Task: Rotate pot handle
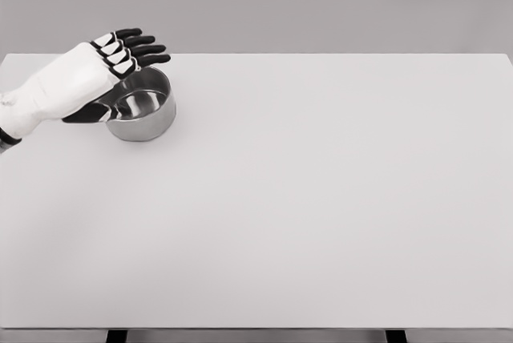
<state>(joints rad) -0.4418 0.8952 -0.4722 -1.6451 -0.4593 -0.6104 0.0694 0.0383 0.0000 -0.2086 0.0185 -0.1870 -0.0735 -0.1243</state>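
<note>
A small shiny steel pot (143, 110) stands upright on the white table (321, 199), near its far left corner. My left hand (120, 58) comes in from the left edge and hovers over the pot's left rim. Its black fingers (143, 49) are stretched out flat toward the right, above the pot's far rim, and hold nothing. The thumb (86, 113) lies dark beside the pot's left wall. The pot's handle is hidden under the hand, so I cannot tell which way it points. No right arm shows.
The table's far edge (321, 54) runs just behind the pot. Two dark table legs (117, 336) show under the front edge.
</note>
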